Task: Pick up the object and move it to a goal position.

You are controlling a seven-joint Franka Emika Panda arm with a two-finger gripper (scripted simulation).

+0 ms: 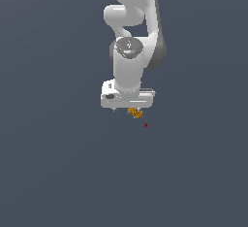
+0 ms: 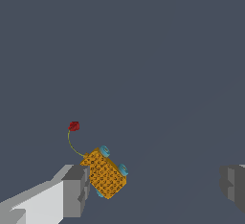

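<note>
Surface finish, as you see it rendered:
Arm shell is smooth, glossy white, plastic-like. Gripper fingers are flat matt grey-white. Object is orange, rough and dimpled, with smooth teal knobs. The end of its string is dark red and matt.

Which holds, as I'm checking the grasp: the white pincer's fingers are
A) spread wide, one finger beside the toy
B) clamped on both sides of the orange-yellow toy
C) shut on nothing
A: in the wrist view one finger is right beside the lumpy orange-yellow toy, the other far off, so the white pincer is open.
</note>
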